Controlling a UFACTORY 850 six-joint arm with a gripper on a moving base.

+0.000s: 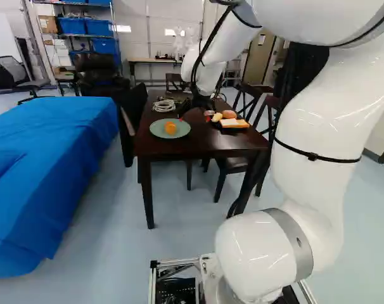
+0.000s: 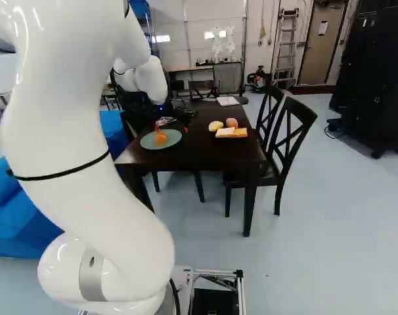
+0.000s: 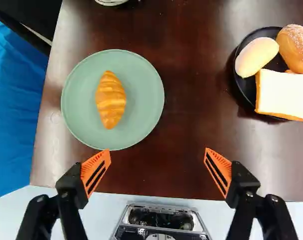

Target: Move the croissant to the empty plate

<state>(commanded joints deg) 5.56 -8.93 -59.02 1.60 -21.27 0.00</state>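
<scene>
A robotics lab or workshop, judging by the shelving of blue bins (image 1: 98, 26), ladder (image 2: 287, 49) and workbench (image 1: 155, 61).

Under the pincer (image 1: 195, 114) stands a dark wooden tabletop (image 1: 179, 147) on a pale blue floor (image 1: 185, 253). Blue cloth (image 1: 52, 152) spreads to its left, wooden chairs (image 2: 293, 149) to its right. Far beyond it, blue bins (image 1: 72, 26) and a ladder (image 2: 286, 49) stand before white walls (image 2: 166, 20).

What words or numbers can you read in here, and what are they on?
None that I can read.
Notice on the door: too small to read.
White sheet on the table: too small to tell if it has words.
Green plate and croissant: no writing shows.
</scene>
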